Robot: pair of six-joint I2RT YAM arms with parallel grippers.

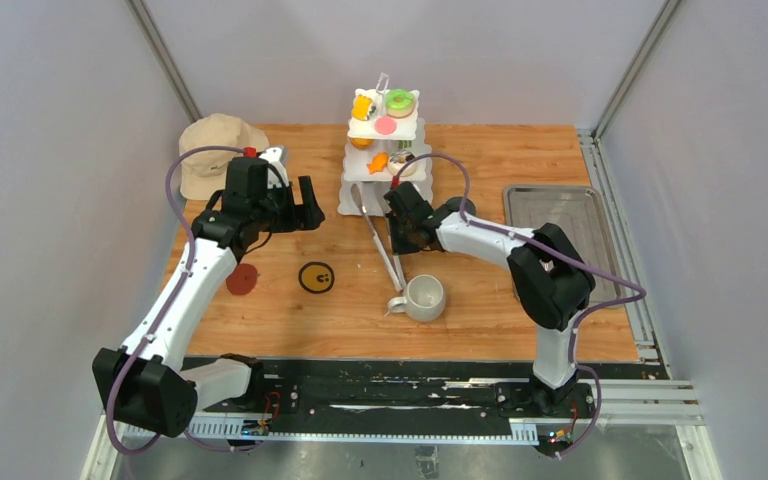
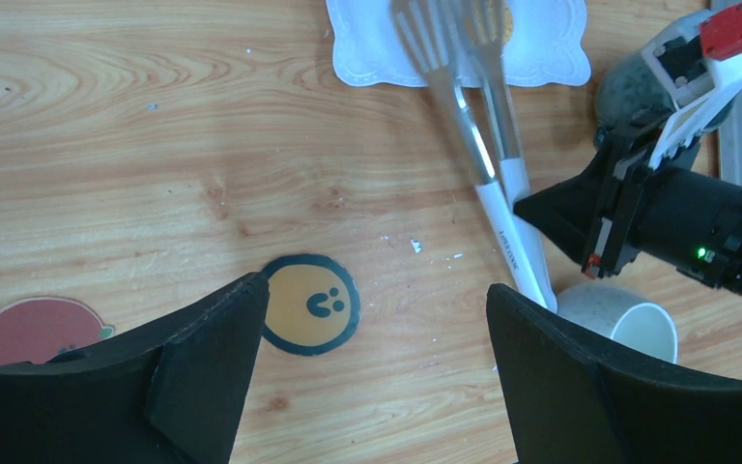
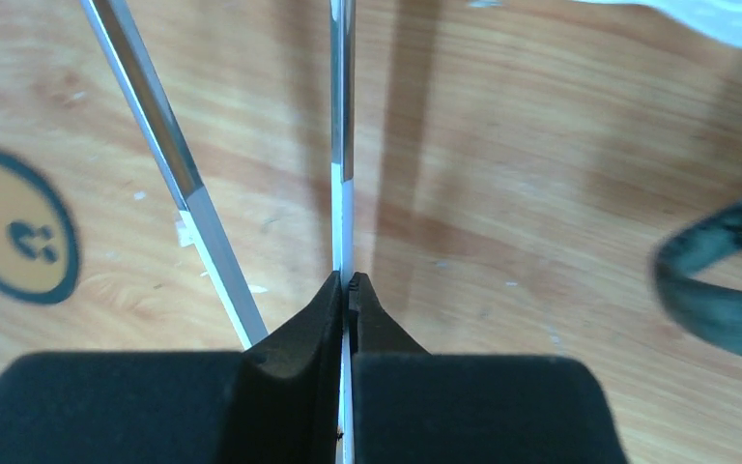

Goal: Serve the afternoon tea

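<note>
The white three-tier stand (image 1: pixel 358 195) stands at the back centre and carries a green-pink donut (image 1: pixel 399 102), a yellow piece (image 1: pixel 364 107), a pink piece (image 1: pixel 386 125) and an orange piece (image 1: pixel 378 160). Steel tongs with white handles (image 1: pixel 378 235) lie in front of it. My right gripper (image 3: pixel 348 285) is shut on one arm of the tongs (image 3: pixel 342 116); the other arm (image 3: pixel 155 135) splays left. One white mug (image 1: pixel 425 297) lies on its side in front; a grey one (image 1: pixel 466 207) is half hidden behind my right arm. My left gripper (image 2: pixel 372 319) is open and empty above the table.
A beige bucket hat (image 1: pixel 215 150) lies at the back left and a steel tray (image 1: pixel 560 225) at the right. A red round sticker (image 1: pixel 242 279) and an orange smiley sticker (image 1: pixel 316 277) are on the wood. The orange sticker sits under my left gripper's left finger (image 2: pixel 203 367).
</note>
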